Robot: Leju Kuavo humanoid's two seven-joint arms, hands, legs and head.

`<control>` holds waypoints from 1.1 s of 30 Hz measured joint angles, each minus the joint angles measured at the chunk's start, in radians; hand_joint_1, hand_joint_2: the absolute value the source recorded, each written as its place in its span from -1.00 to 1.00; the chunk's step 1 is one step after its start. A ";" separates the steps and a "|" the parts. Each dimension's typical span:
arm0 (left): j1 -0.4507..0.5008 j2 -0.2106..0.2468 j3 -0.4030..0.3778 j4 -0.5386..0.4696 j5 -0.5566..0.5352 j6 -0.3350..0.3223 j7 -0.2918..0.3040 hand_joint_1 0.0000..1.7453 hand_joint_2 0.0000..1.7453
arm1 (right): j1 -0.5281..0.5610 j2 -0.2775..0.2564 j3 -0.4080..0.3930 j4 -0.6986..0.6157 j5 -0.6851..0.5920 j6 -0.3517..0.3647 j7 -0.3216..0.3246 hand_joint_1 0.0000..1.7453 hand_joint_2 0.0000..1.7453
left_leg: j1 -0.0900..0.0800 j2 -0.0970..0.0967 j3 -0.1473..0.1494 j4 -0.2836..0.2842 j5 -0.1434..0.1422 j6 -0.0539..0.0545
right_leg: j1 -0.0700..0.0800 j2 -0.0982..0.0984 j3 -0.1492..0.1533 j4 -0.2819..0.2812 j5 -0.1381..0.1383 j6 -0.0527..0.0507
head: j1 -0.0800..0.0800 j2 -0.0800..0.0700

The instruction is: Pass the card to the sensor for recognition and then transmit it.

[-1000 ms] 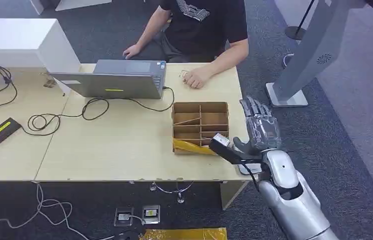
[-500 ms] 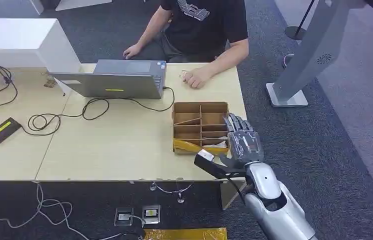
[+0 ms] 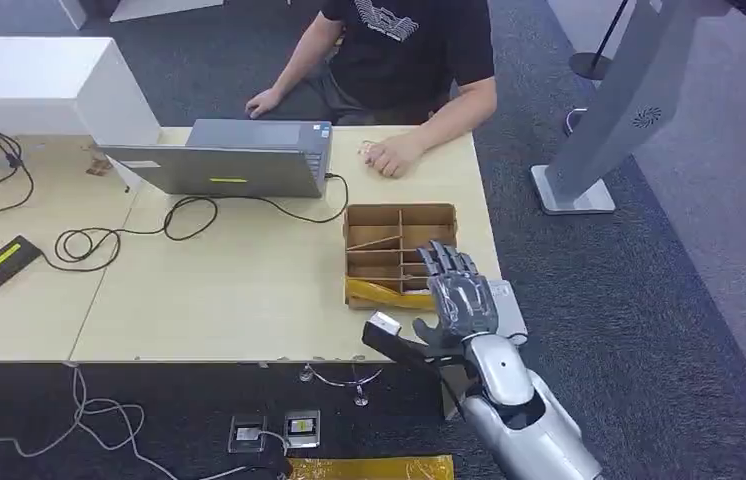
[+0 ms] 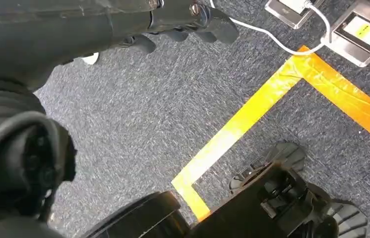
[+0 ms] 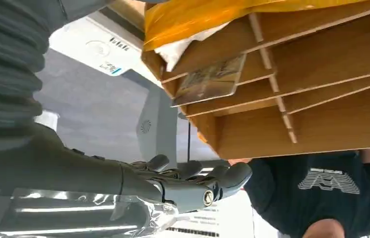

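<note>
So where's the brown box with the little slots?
In the head view, the cardboard box sits on the table's right part, just ahead of the robot's right hand, with the laptop behind it.

Cardboard organizer (image 3: 399,250) blocks right hand (image 3: 459,300) ahead; bare tabletop (image 3: 239,290) left.

Counter (image 3: 249,300): pale wood. Box (image 3: 401,215): brown cardboard, yellow tape along near edge. Laptop (image 3: 229,165): grey. Carpet (image 3: 649,300): dark grey. Floor tape (image 4: 252,114): yellow-orange.

Head view high over table (image 3: 249,300), right wrist close beside compartment box (image 3: 401,250) — shared, left wrist floorward
</note>
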 joint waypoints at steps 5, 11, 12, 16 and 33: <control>0.000 -0.003 0.000 0.000 -0.006 -0.006 0.000 -1.00 -1.00 | -0.016 0.032 0.004 0.021 -0.002 -0.002 -0.002 -1.00 1.00 | 0.000 0.000 0.000 0.000 0.000 0.000 | 0.000 0.000 0.000 0.000 0.000 0.000 | 0.000 0.000; -0.001 -0.006 0.000 0.000 -0.012 -0.019 0.000 -1.00 -1.00 | -0.034 0.055 0.011 0.048 -0.003 -0.013 -0.002 -1.00 1.00 | 0.000 0.000 0.000 0.000 0.000 0.000 | 0.000 0.000 0.000 0.000 0.000 0.000 | 0.000 0.000; -0.001 -0.006 0.000 0.000 -0.013 -0.020 0.000 -1.00 -1.00 | -0.037 0.055 0.012 0.052 -0.002 -0.018 -0.002 -1.00 1.00 | 0.000 0.000 0.000 0.000 0.000 0.000 | 0.000 0.000 0.000 0.000 0.000 0.000 | 0.000 0.000; -0.001 -0.007 0.000 0.000 -0.014 -0.020 0.000 -1.00 -1.00 | -0.039 0.058 0.014 0.067 0.001 -0.027 -0.001 -1.00 1.00 | 0.000 0.000 0.000 0.000 0.000 0.000 | 0.000 0.000 0.000 0.000 0.000 0.000 | 0.000 0.000; -0.001 -0.008 0.000 0.000 -0.026 -0.026 0.000 -1.00 -1.00 | -0.069 0.068 0.019 0.158 0.028 -0.060 0.013 -1.00 1.00 | 0.000 0.000 0.000 0.000 0.000 0.000 | 0.000 0.000 0.000 0.000 0.000 0.000 | 0.000 0.000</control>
